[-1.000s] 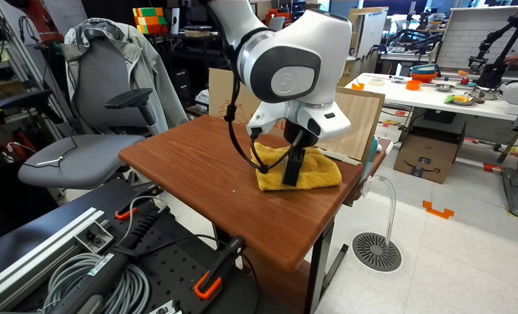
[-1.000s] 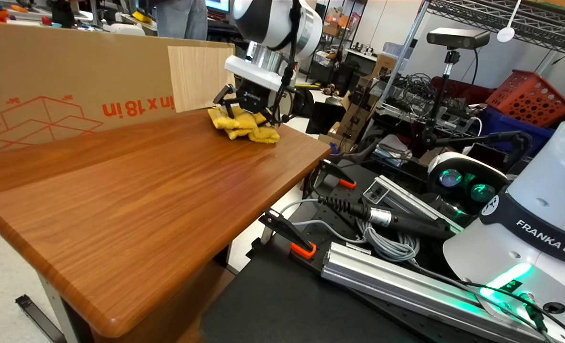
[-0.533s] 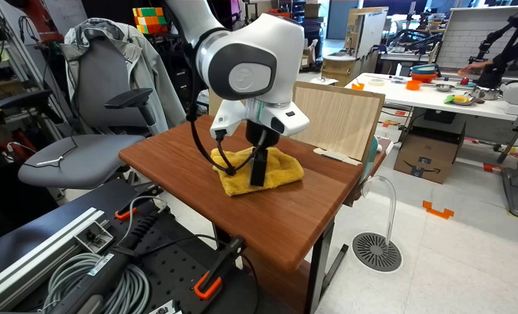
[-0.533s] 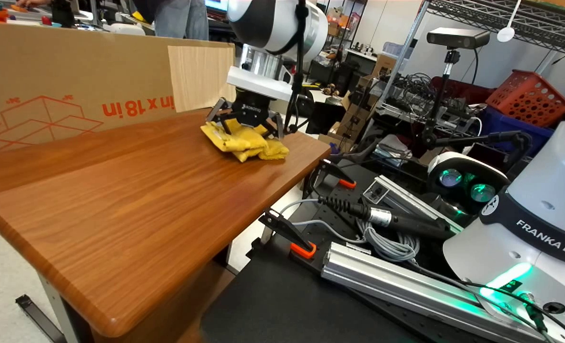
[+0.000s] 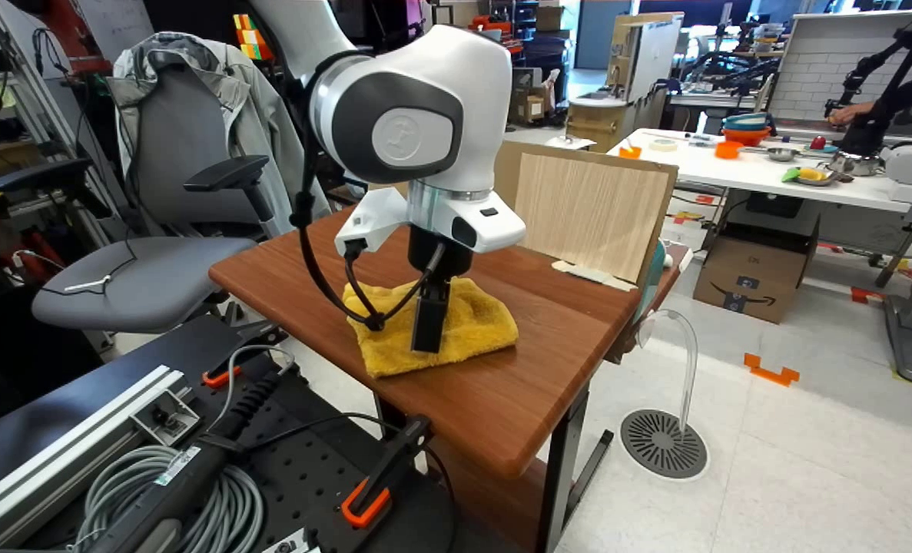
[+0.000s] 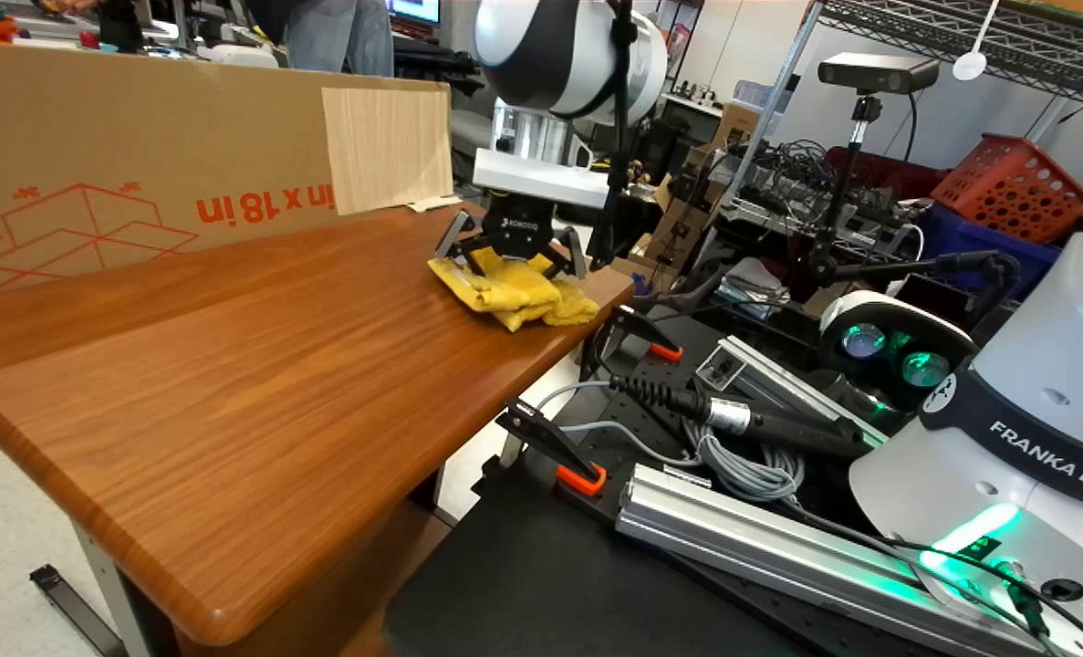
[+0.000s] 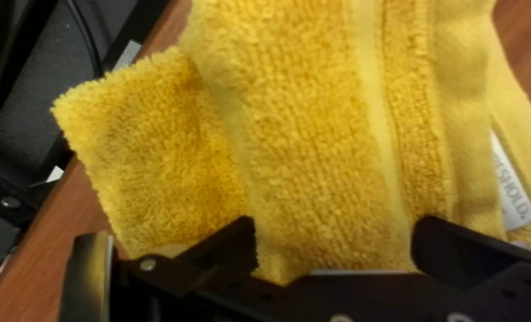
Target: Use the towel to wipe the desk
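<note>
A folded yellow towel [image 5: 475,326] lies on the brown wooden desk [image 5: 502,415], near the edge by the black mounting table. It also shows in an exterior view [image 6: 523,297] and fills much of the wrist view [image 7: 310,134], where a white label shows at its right. My gripper [image 6: 515,266] points down onto the towel. In the wrist view my two black fingers [image 7: 334,232] stand apart with a thick towel fold between them. In an exterior view [image 5: 426,330] one finger hides the other. The towel's underside is hidden.
A cardboard panel [image 6: 167,155] with a wood-patterned board [image 5: 586,219] stands along the desk's far side. Black clamps with orange pads [image 5: 394,468] sit at the near edge of the black table [image 6: 523,566]. A grey chair [image 5: 148,280] stands beside the desk.
The gripper and towel have moved together across the desk, toward the edge by the black table. The towel stays under the gripper, and the fingers look unchanged.
</note>
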You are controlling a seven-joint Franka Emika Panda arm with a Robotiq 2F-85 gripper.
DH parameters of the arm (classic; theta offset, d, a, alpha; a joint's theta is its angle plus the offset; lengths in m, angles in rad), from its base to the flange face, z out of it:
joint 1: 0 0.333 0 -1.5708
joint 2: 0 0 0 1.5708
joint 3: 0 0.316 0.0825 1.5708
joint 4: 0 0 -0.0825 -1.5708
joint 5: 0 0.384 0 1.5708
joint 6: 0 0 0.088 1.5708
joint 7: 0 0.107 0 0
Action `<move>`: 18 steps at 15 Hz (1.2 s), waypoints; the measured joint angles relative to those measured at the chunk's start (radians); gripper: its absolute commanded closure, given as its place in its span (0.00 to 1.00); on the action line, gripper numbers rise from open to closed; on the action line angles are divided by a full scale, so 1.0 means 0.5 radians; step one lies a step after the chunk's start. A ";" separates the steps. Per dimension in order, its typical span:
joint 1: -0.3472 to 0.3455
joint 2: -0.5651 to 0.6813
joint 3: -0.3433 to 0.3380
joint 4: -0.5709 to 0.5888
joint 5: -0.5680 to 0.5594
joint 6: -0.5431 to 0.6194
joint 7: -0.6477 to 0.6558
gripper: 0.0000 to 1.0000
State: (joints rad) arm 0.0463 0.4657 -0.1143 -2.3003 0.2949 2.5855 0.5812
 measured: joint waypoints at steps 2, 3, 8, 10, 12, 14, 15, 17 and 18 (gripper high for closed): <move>0.000 -0.027 -0.044 -0.049 -0.009 0.000 0.031 0.00; -0.001 -0.035 -0.071 -0.066 -0.019 0.000 0.053 0.00; -0.025 -0.045 -0.167 -0.094 -0.034 0.000 0.124 0.00; -0.026 -0.045 -0.169 -0.094 -0.043 0.000 0.125 0.00; -0.014 -0.045 -0.160 -0.091 -0.102 0.005 0.124 0.00; 0.027 -0.044 -0.120 -0.082 -0.155 0.011 0.124 0.00; 0.061 -0.039 -0.083 -0.070 -0.164 0.011 0.125 0.00; 0.163 -0.019 -0.005 -0.026 -0.193 0.011 0.168 0.00; 0.225 -0.001 0.030 0.007 -0.210 0.009 0.205 0.00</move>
State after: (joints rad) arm 0.1589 0.4653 -0.0993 -2.2969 0.1899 2.5898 0.6837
